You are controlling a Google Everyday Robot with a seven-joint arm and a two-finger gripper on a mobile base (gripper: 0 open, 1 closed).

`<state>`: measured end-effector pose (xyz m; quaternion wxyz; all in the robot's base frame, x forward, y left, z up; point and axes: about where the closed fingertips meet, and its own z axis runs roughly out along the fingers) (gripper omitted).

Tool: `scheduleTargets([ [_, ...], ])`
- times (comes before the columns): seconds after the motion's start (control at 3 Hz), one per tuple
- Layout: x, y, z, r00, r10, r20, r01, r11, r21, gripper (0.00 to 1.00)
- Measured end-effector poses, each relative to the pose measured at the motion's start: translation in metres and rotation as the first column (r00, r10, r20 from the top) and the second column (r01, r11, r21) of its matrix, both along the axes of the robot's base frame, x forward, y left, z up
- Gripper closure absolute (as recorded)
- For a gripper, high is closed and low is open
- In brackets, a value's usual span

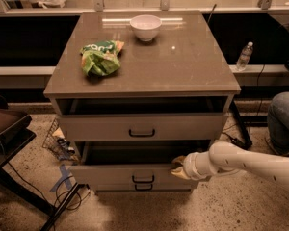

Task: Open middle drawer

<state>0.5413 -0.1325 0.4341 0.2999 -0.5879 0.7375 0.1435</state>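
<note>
The grey-beige cabinet (183, 76) has three drawers. The middle drawer (111, 175) is pulled out, with a dark gap above its front panel and a small dark bar handle (142, 179) at its centre. My gripper (178, 168) is on the end of the white arm (241, 160) that comes in from the right. It sits at the top edge of the middle drawer's front, right of the handle. The top drawer (101, 127) also stands a little way out. Of the bottom drawer only the handle (143, 187) shows.
A green snack bag (101, 57) and a white bowl (145, 27) sit on the cabinet top. A water bottle (243, 57) stands on the ledge to the right. A person's knee (283, 119) is at the far right. A dark stand (9, 134) and cables (62, 146) lie to the left.
</note>
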Motion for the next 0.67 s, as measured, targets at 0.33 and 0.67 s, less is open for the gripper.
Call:
scheduleTargets([
  [0.33,-0.0132,-0.0055,-0.0081,0.9992,-0.026,-0.029,0.026,1.0,-0.012,1.0],
  [0.67,-0.0132,-0.0055,-0.0048,0.9992,-0.026,-0.029,0.026,1.0,-0.012,1.0],
])
